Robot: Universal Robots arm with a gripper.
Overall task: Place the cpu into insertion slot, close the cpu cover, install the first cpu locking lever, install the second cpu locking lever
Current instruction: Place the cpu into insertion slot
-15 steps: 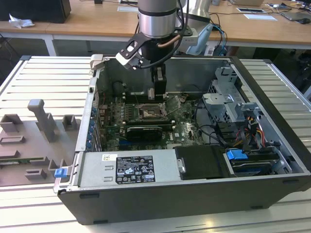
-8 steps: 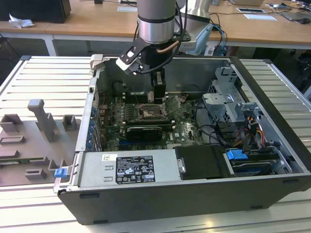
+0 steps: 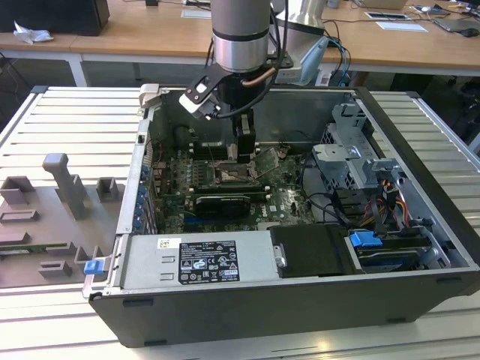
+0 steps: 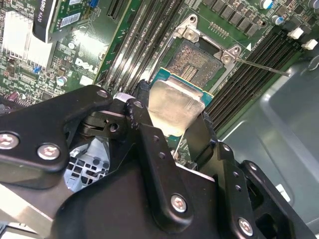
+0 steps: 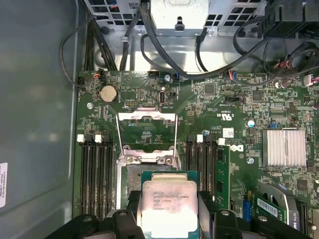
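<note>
Exterior view: open computer case (image 3: 420,142) lies on a slatted table (image 3: 67,120). The arm comes down into it, with the gripper (image 3: 238,148) over the motherboard (image 3: 289,199) at about 11 o'clock from the case's centre. Power supply (image 3: 199,261) runs along the 6 to 7 o'clock edge and the drive cage (image 3: 352,161) sits at 3 o'clock. Grey fixture blocks (image 3: 64,184) stand outside the case at 9 o'clock, on the exterior view's left.

Both wrist views: the black fingers (image 4: 142,107) pinch the cpu (image 4: 174,107) (image 5: 169,204) by two opposite edges, metal top facing the cameras. The chip hangs above the board, just beside the insertion slot (image 4: 197,62) (image 5: 130,172), its near edge overlapping the socket's rim. It is not seated and the socket's contact field lies bare.

First wrist view: the cpu cover (image 5: 145,116) is swung open on the far side of the socket, board showing through its cut-out. Memory slots (image 5: 97,179) flank the socket on both sides.

Second wrist view: a thin lever rod (image 4: 264,67) angles away from one socket corner.
</note>
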